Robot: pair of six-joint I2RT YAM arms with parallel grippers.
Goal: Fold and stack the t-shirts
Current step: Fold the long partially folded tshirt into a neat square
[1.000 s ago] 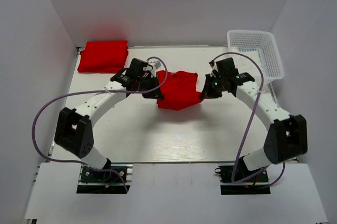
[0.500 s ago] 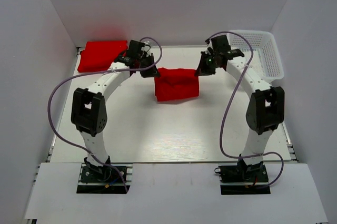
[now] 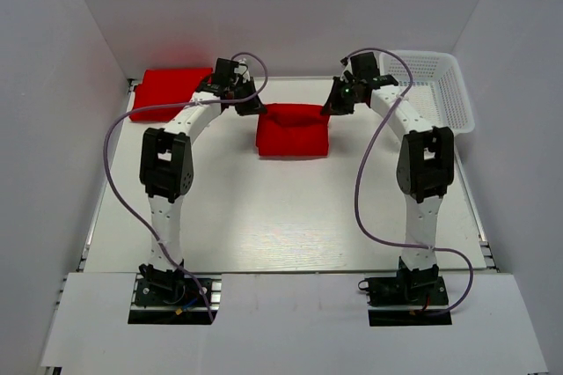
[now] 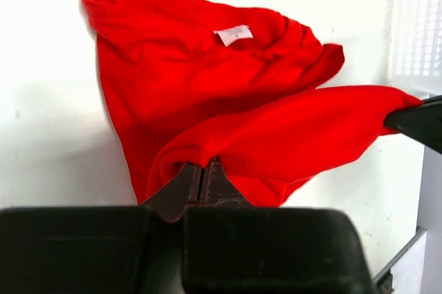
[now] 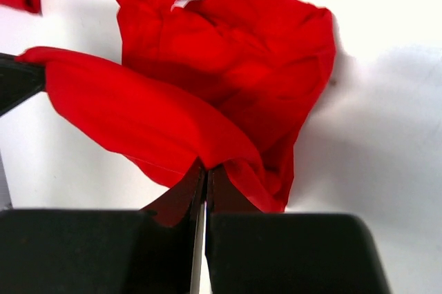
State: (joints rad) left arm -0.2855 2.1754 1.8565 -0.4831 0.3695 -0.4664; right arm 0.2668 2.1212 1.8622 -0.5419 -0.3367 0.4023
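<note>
Left gripper [image 4: 202, 170] and right gripper [image 5: 206, 171] each pinch one end of a bright red soft cloth t-shirt [image 3: 293, 131], its raised edge stretched between them.
Both sets of jaws are pressed together on a fold of the red fabric, as the wrist views show plainly. That held edge spans the gap between the two grippers at the far middle of the white table [image 3: 264, 216]. The rest of the garment droops and lies rumpled on the surface, its small white neck label [image 4: 233, 34] facing up. A second red t-shirt [image 3: 171, 93], folded into a flat rectangle, lies in the far left corner, well apart. A white plastic mesh basket [image 3: 435, 84] sits at the far right corner.
</note>
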